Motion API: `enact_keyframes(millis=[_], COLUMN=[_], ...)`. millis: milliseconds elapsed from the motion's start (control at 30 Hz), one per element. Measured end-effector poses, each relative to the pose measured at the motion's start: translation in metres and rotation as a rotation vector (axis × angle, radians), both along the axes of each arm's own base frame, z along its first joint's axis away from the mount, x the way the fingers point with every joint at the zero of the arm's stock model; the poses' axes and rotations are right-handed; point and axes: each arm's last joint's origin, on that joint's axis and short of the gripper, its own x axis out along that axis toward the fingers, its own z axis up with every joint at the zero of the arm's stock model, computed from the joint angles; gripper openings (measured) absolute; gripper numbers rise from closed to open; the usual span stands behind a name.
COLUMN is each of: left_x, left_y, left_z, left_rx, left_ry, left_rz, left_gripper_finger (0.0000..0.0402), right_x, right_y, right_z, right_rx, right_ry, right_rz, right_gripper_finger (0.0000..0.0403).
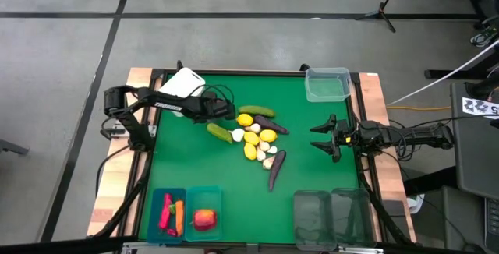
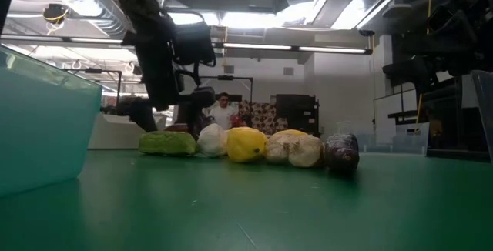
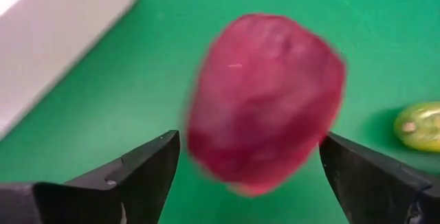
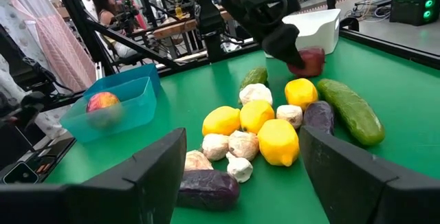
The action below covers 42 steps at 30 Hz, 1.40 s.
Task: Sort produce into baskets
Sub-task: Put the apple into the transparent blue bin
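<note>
Yellow lemons [image 1: 253, 136], four; teal baskets [image 1: 187, 213], two

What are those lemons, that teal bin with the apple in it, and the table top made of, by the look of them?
The lemons look like molded plastic or foam: an even yellow with a soft sheen. The teal bin seems to be translucent plastic, since the apple shows dimly through its wall. The table top looks like matte green felt or mat, flat and without glare, though I cannot tell which.

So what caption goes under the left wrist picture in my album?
The left gripper, open, frames a red apple above the green table.
</note>
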Motion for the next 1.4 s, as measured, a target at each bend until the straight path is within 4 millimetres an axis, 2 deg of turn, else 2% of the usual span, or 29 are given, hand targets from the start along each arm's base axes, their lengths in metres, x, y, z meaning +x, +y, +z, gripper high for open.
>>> enact_keyframes(millis=[233,500,667,800,1000,1100,1233,1400], left_x=[0.002,0.001,0.006,0.015,0.028,0.032,0.031,0.032], left_y=[0.003,0.005,-0.003,-0.015,-0.025,-0.023,-0.009,0.005], left_z=[0.0,0.0,0.0,0.007,0.046,0.064,0.067,0.065], left_rx=[0.058,0.071,0.076,0.074,0.153,0.201,0.193,0.176], left_ry=[-0.005,0.034,0.039,0.03,-0.008,-0.017,-0.012,-0.009], left_rz=[-0.022,-0.065,-0.129,-0.234,-0.399,-0.455,-0.453,-0.558], left_gripper_finger=[0.03,0.0209,0.0142,0.0115,0.0102,0.01,0.0116,0.018], right_x=[0.0,0.0,0.0,0.0,0.0,0.001,0.001,0.001], right_y=[0.0,0.0,0.0,0.0,0.0,0.0,0.0,0.0], right_z=[0.0,0.0,0.0,0.0,0.0,-0.001,-0.001,-0.001], right_rx=[0.0,0.003,0.004,0.004,0.001,-0.003,-0.003,-0.003], right_ry=[0.001,0.001,0.0,0.0,0.005,0.011,0.011,0.01], right_rz=[0.0,0.0,0.0,0.0,0.0,0.001,0.001,0.001], right_gripper_finger=[0.028,0.028,0.028,0.028,0.028,0.028,0.028,0.028])
